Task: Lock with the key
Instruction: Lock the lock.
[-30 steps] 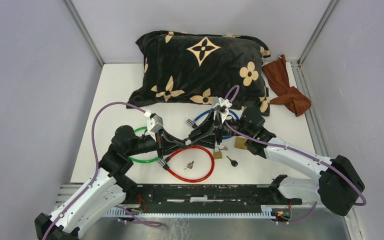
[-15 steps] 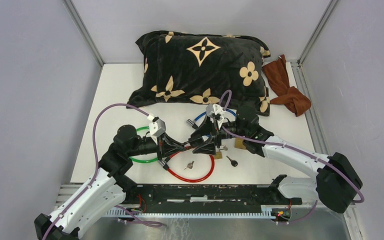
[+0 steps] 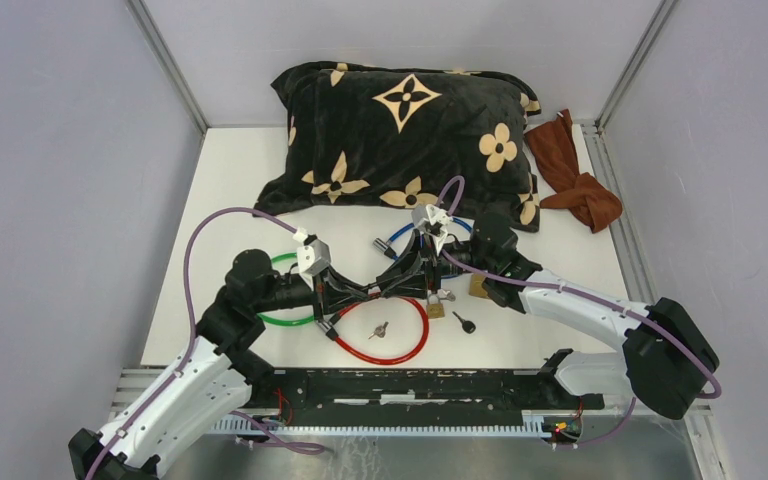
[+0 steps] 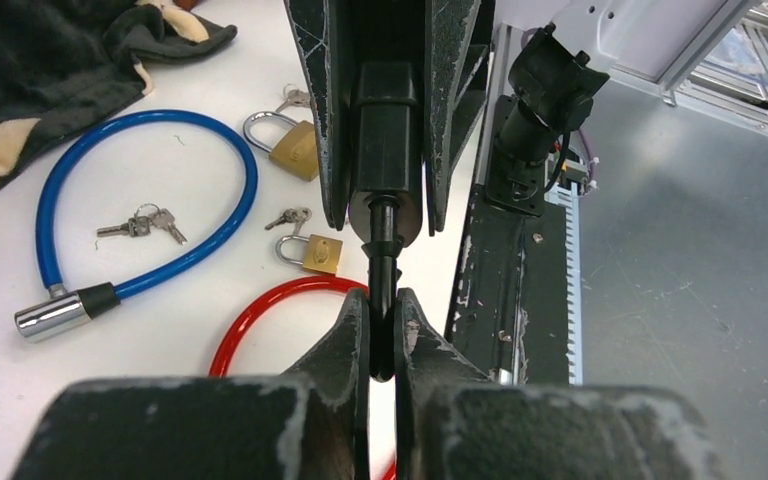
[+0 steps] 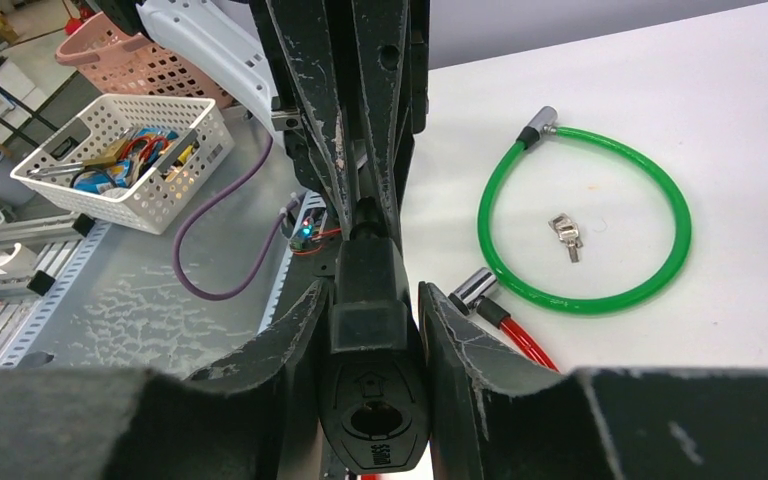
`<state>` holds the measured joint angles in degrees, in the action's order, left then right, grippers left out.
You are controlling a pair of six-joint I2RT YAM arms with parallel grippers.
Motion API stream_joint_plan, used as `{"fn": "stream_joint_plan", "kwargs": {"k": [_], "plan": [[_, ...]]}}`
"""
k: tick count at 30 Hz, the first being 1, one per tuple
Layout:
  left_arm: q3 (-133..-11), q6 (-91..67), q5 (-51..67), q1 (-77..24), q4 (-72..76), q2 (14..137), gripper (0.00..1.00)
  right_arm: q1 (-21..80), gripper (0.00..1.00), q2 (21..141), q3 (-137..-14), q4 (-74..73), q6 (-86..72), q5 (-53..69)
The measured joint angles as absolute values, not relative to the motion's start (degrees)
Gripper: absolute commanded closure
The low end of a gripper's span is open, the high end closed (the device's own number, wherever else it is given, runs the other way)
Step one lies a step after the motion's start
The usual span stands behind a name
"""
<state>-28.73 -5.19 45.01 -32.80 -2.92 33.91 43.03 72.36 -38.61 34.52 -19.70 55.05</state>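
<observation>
Red cable lock [image 4: 310, 288] is located at the centre of the top view. A separate black lock's body [image 5: 372, 400] is clamped between the fingers of the right gripper [image 5: 372, 290]. The black lock's pin [image 4: 384, 250] is pinched by the left gripper [image 4: 382, 300]. One key [image 3: 378, 328] is seen on the tabletop [image 3: 230, 180] inside the red loop, just below both grippers.

Glossy plastic-sheathed red cable [image 4: 300, 290], brass padlock [image 4: 322, 253] (polished, metallic), plush cloth pillow [image 3: 400, 130].
</observation>
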Motion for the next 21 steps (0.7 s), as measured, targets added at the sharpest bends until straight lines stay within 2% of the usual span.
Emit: {"fn": "stream_joint_plan", "kwargs": {"k": [3, 6, 12, 21], "plan": [[-28.73, -5.54, 44.71, -32.80, -2.61, 33.39, 0.46, 43.00, 1.00, 71.99, -38.09, 35.29, -20.80, 53.93], [-28.73, -7.27, 43.59, -32.80, -1.19, 31.18, 0.35, 42.68, 1.00, 71.18, -36.84, 35.90, -22.44, 52.86], [-26.06, -11.51, 41.91, -30.92, 1.58, 26.15, 0.33, 41.56, 1.00, 68.51, -32.93, 43.05, -28.75, 51.53], [-16.40, -26.50, 43.70, -26.04, 20.69, 25.45, 0.39, 41.47, 1.00, 68.25, -29.89, 61.84, -39.09, 51.83]]}}
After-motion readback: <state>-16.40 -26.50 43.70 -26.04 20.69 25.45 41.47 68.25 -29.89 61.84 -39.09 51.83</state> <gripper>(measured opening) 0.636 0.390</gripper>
